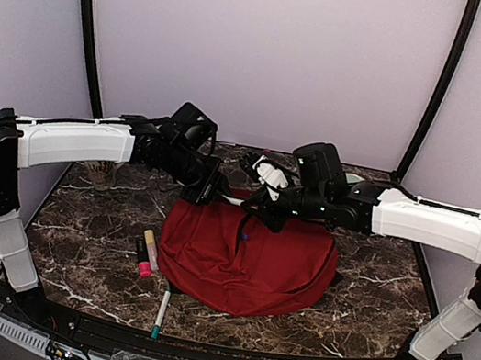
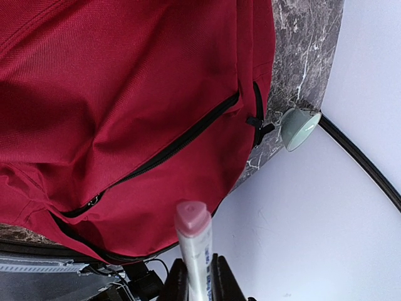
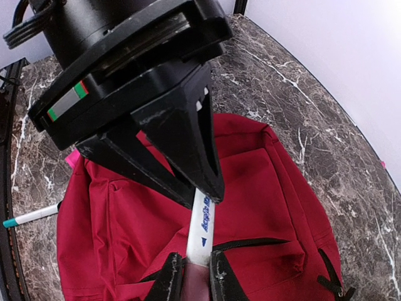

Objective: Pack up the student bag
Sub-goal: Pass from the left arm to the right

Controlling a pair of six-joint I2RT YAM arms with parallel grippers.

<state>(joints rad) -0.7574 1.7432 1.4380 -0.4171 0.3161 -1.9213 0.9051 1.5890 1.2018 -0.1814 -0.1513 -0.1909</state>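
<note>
Marker (image 3: 202, 227) tight between narrow jaws of my left gripper (image 2: 198, 279) and right gripper (image 3: 195, 277), student bag (image 3: 263, 194) below.

Right claw (image 3: 193, 269): gripping the white marker (image 3: 202, 229) by its lower end, a finger pressing on each side.
Left claw (image 3: 200, 194): clamping the marker's upper end from above.
Student bag (image 3: 125, 238): lying flat beneath both claws, black zipper showing.
Worktop (image 3: 301, 81): carrying the bag.
Teal-tipped pen (image 3: 28, 217): lying near the worktop's edge.
</note>
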